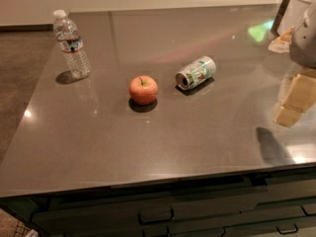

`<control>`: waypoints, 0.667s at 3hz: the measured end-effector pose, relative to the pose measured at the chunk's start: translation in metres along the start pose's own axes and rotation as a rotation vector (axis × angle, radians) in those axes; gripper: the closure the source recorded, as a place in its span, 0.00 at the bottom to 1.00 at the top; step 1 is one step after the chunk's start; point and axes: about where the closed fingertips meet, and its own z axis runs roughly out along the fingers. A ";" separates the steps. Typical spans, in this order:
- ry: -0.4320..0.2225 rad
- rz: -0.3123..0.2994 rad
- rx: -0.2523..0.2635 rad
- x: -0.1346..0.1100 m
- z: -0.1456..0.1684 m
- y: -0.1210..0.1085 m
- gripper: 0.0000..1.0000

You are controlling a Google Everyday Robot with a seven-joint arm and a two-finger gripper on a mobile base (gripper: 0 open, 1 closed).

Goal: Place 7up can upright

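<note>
Near the middle of the dark, glossy worktop (98, 147), found the 7up can (196, 73) lying on its side, not upright, silver end turned toward the front left, green and white print with a little red along the flank. Saw a red apple (143, 90) just left of the can, near but not touching, stem up, resting on the same surface. Spotted a clear plastic water bottle (71, 44) standing upright toward the far left corner, white cap on, label around the upper body, well apart from both apple and can. Caught the claw (295, 100) at the right edge of the view, tan-coloured, hanging over the right side of the worktop below a white and grey part of the arm (303, 33), well apart from the can. Found it open, not clenched. Noticed a dark shadow (269, 144) on the surface toward the front right, nearer the front edge than the claw, and a green glint (260, 31) reflected toward the far right. Made out dark drawer fronts (197, 216) with handles under the front edge of the worktop, and brownish floor (19, 58) past the left side.
</note>
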 end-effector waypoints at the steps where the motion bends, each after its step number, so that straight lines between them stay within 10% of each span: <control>1: -0.027 -0.055 0.003 -0.013 0.008 -0.022 0.00; 2: -0.048 -0.142 0.000 -0.035 0.027 -0.051 0.00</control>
